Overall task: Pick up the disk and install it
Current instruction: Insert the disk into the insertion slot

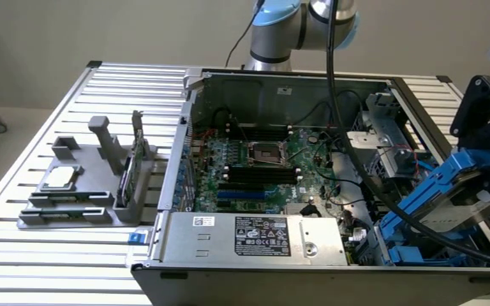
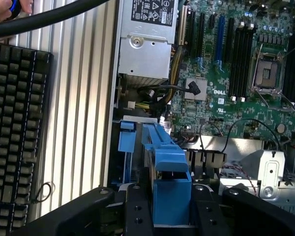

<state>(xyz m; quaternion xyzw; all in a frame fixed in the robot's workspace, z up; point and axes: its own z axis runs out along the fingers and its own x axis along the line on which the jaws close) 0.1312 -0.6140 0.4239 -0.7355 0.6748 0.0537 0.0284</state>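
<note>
The pincer [image 1: 482, 182] is closed halfway on the disk [image 1: 439, 188], its two black fingers [image 2: 137, 211] pressing the blue frame from either side. The disk hangs tilted above the open case [image 1: 279, 86], at the exterior view's right. Its low end reaches down toward the blue bay rails [image 1: 407, 255] in the case's near corner. In the wrist view the blue frame runs from between the fingers toward the case wall, just beside the power supply [image 2: 147, 39] and the motherboard [image 2: 226, 59]. The case lies on a slatted metal desk [image 1: 58, 102]. On the exterior view's left, a grey tray [image 1: 66, 213] holds a square chip [image 1: 62, 178] and an upright green card [image 1: 130, 172]. A keyboard [image 2: 14, 128] rests on the desk, with a hand [image 2: 2, 10] near its far end
</note>
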